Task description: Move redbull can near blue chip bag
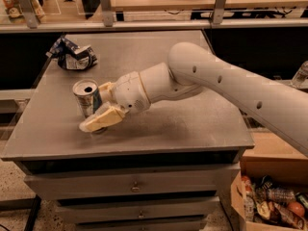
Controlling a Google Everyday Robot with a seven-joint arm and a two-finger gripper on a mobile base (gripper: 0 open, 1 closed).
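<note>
The redbull can (pixel 86 98), silver with blue panels and a dark hole in its top, stands upright on the left front part of the grey cabinet top (pixel 192 124). My gripper (pixel 98 105) reaches in from the right and straddles the can. One cream finger (pixel 100 120) lies in front of the can's base and the other finger (pixel 107 87) is behind it. The jaws look open, with the can between them. The blue chip bag (pixel 72 56), crumpled blue and white, lies at the far left of the top, well behind the can.
The white arm (pixel 231 85) crosses the right half of the cabinet top. Shelving with rails (pixel 159 25) runs behind the cabinet. A cardboard box of snacks (pixel 269 206) sits on the floor at the right. Drawers are below the top.
</note>
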